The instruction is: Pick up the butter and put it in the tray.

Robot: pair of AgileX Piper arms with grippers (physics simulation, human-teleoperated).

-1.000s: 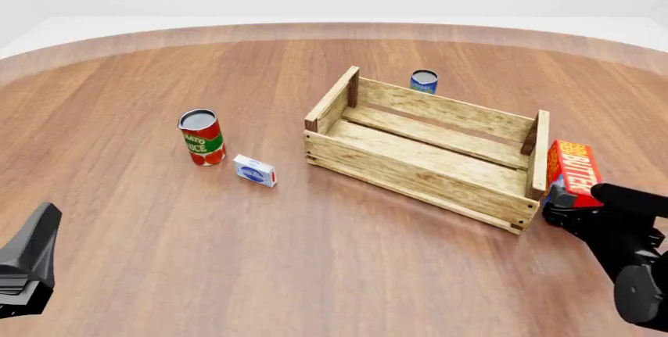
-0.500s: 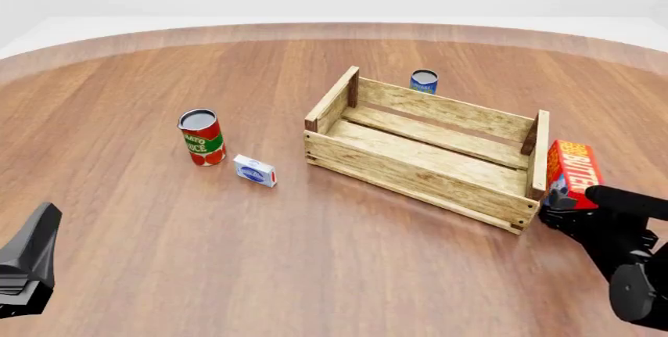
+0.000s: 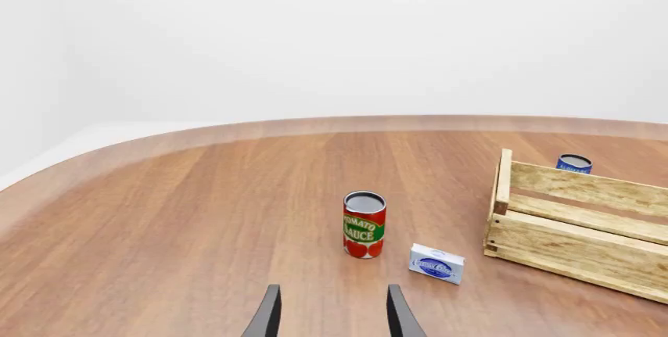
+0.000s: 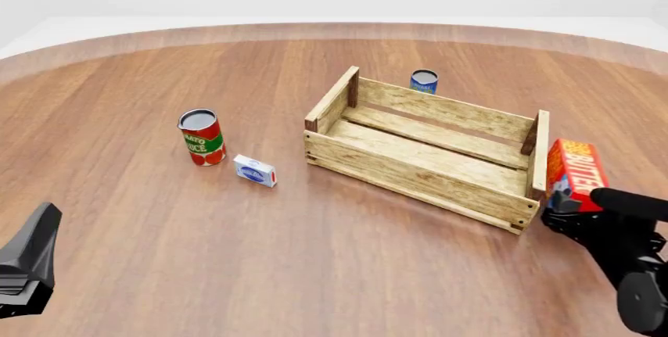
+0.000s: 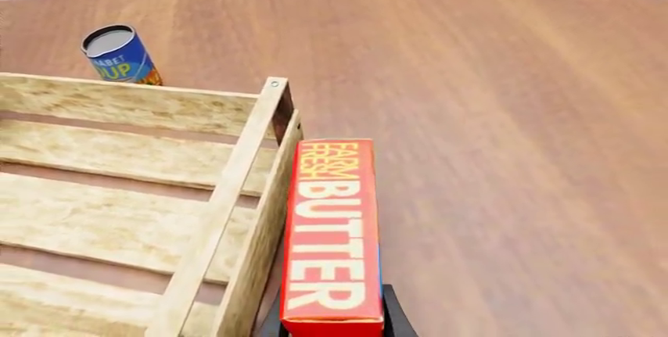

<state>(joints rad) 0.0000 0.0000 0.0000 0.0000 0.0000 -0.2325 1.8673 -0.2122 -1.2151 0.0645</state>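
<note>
the right gripper (image 4: 572, 210) pinched the butter (image 4: 575, 173) beside the tray (image 4: 418, 181) wall, probably for lifting; the left gripper (image 3: 332, 317) waited with jaws spread.

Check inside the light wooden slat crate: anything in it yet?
Nothing visible inside the light wooden slat crate: bare floor slats. Its near wall hides a floor strip. The red-orange butter carton stands outside its right end, at the right gripper.
</note>
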